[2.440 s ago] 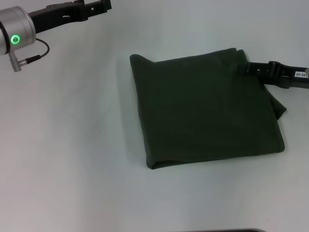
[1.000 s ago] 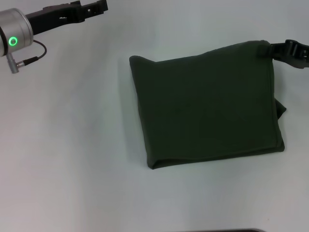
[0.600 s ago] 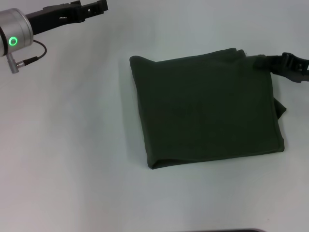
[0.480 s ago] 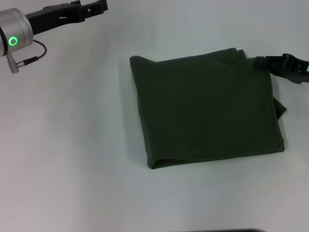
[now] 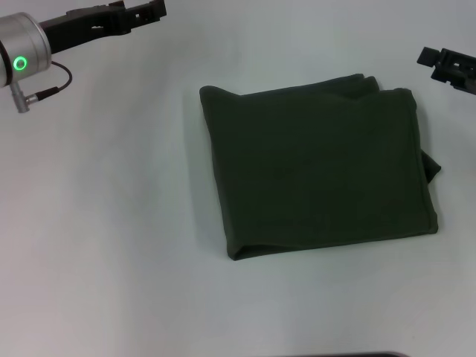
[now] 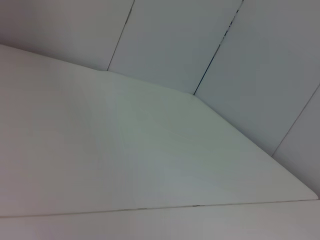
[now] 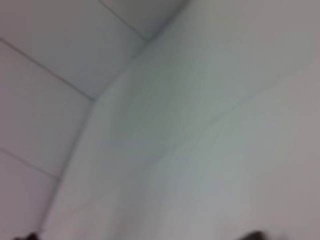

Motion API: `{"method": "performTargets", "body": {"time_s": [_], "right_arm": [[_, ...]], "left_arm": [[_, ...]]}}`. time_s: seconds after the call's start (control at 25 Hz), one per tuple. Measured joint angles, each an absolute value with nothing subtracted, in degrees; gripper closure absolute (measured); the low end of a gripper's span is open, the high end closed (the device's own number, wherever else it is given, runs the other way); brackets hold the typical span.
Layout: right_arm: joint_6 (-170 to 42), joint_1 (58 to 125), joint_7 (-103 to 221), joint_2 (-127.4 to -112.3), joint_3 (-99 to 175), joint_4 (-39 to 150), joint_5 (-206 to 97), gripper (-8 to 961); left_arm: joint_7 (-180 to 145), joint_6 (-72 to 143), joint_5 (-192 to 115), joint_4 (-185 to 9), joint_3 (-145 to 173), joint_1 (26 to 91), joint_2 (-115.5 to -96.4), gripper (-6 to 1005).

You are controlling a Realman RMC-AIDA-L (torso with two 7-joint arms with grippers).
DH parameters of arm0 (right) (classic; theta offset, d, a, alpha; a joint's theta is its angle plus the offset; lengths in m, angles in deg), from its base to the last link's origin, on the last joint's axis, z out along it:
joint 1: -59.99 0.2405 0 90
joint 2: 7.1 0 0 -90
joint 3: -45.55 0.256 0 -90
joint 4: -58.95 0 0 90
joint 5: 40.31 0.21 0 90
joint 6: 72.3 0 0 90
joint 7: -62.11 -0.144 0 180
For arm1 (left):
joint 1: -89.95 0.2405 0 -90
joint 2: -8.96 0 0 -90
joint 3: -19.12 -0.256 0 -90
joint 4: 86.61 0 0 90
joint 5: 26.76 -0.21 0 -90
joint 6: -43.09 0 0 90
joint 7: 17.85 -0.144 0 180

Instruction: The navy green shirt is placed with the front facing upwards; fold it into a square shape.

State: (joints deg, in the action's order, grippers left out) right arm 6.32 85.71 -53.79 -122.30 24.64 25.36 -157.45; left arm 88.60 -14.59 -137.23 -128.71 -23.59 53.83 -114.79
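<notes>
- Shirt: the navy green shirt (image 5: 320, 175) lies flat at centre-right of the head view on the white table (image 5: 111, 223), folded to a near-square block of plain dark cloth, no lettering showing
- Half a second ago the right gripper (image 5: 446, 65) sat against the shirt's upper-right corner; now it is at the upper right edge of the frame, apart from the cloth, and nothing hangs from it
- That corner, lifted and drawn out a second ago, now lies down flat again, with a small step in the top edge where layers overlap and a flap of lower cloth poking out along the right side
- By my reading the fold is not yet finished and this is the arm drawing back only briefly; the right-side flap might want tucking
- Right gripper has let go of the shirt, though whether its fingers are spread or closed I cannot tell
- Left gripper (image 5: 145, 10) is parked at the upper left of the frame, well apart from the shirt, as it was throughout; its finger state cannot be told either
- Both wrist views show only bare table and wall panels
</notes>
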Motion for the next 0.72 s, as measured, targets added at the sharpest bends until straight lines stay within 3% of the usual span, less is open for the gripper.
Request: {"method": "performTargets", "body": {"time_s": [0.12, 0.36, 0.72], "right_arm": [[12.8, 85.7, -51.7, -121.90, 24.5, 24.8, -156.4, 287], [17.4, 87.2, -50.9, -122.19, 19.9, 25.7, -157.0, 132], [11.9, 87.3, -51.8, -122.06, 13.9, 30.5, -158.6, 437]], "left_arm": [[88.6, -14.7, -137.2, -128.7, -23.6, 53.8, -114.79, 110], [88.6, -14.8, -136.6, -128.7, -23.7, 53.8, -114.84, 110], [88.6, -15.1, -136.4, -128.7, -23.9, 53.8, -114.90, 110]]}}
